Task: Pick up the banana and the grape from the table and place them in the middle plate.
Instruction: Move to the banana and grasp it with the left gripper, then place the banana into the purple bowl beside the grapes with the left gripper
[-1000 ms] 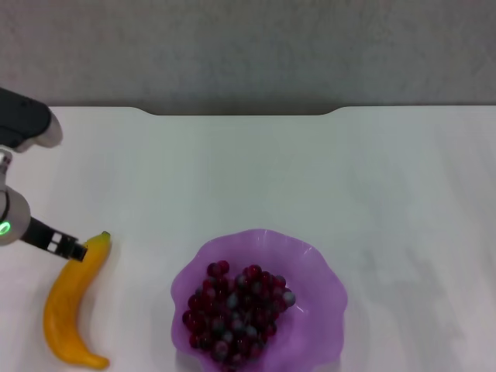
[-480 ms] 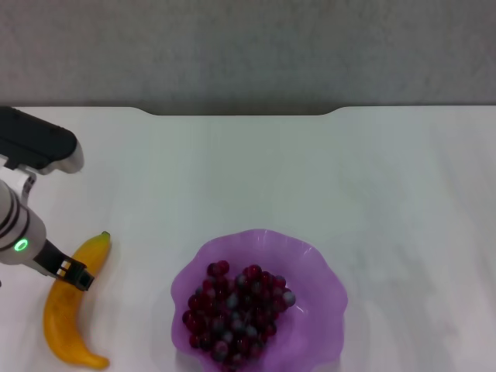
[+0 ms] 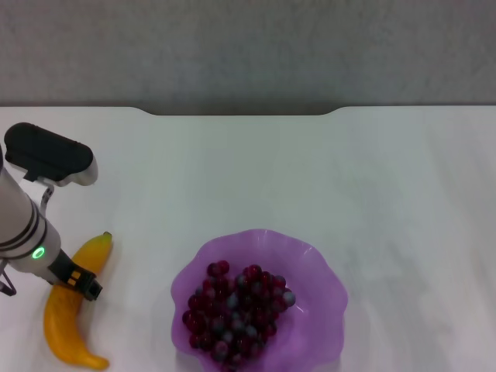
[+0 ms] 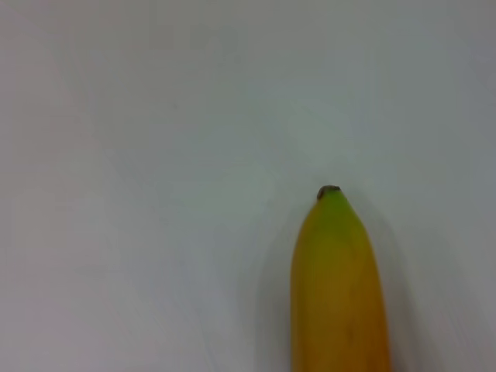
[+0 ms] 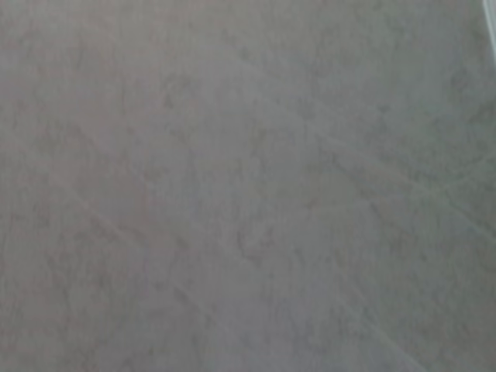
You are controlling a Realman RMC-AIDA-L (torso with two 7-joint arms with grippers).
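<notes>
Yellow banana (image 3: 68, 310) lies at the near left of the table (image 3: 256, 170), green tip pointing away from you, and your left gripper (image 3: 81, 284) is now down over its upper middle. A second ago the gripper's tip sat up by the green end; half a second ago it was partway down the fruit; now it sits lower again, and more of the arm has swung into the head view. The banana itself has not shifted across the three head pictures, so no lift yet. I cannot tell from here whether the claw is wide or narrow; only a dark tip shows against the peel. The left wrist view shows just the banana's (image 4: 339, 294) tapered green end on bare white table, none of its own fingers.

Moving right: the purple plate (image 3: 325, 267) holds the grapes (image 3: 236, 310), piled in its bowl, unchanged over the last second. So half the job looks finished and the banana is what remains.

Right arm is not in the head view; its wrist camera shows only a blank greyish surface, so treat it as parked.

My read: you are lining up the grasp on the banana's mid-body. Next you need a firm close there, then a lift and carry right to the plate, setting it beside or over the grapes without tipping the wavy rim.
</notes>
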